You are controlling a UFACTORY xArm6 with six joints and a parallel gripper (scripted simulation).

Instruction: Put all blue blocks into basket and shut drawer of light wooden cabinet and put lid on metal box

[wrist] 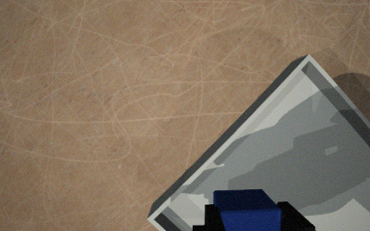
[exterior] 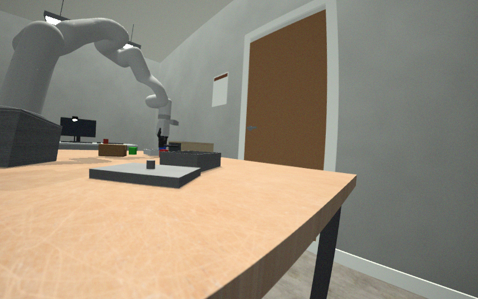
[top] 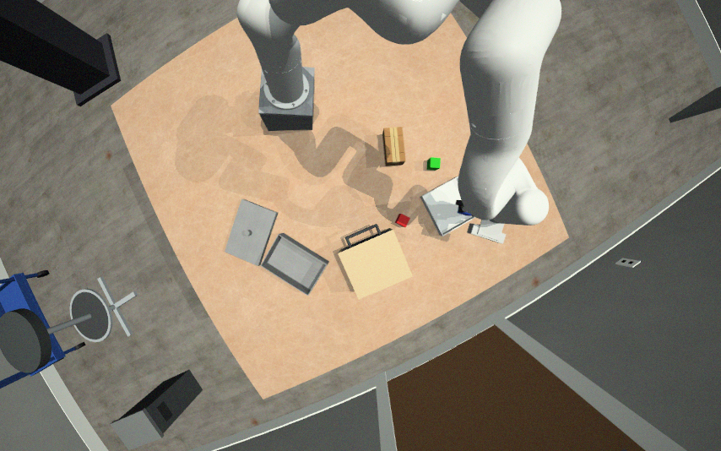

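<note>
My gripper (top: 462, 208) (exterior: 162, 143) (wrist: 249, 221) is shut on a blue block (top: 466, 213) (exterior: 162, 148) (wrist: 245, 201). It holds the block low over the white basket (top: 442, 217) (exterior: 150, 152) (wrist: 262, 184), near one side in the wrist view. The visible part of the basket floor holds no block. The light wooden cabinet (top: 376, 266) (exterior: 198, 146) has its dark handle towards the red block; its drawer looks shut from above. The grey metal box (top: 295, 264) (exterior: 179, 159) is uncovered and looks empty. Its lid (top: 258, 224) (exterior: 122, 169) lies flat beside it, knob up. My arm hides part of the basket in the top view.
A red block (top: 403, 220) lies between the basket and the cabinet handle. A green block (top: 434, 163) (exterior: 132, 150) and a taped brown carton (top: 393, 146) (exterior: 112, 150) stand on the basket's robot-base side. A small red object (exterior: 105, 141) shows above the carton in the exterior view.
</note>
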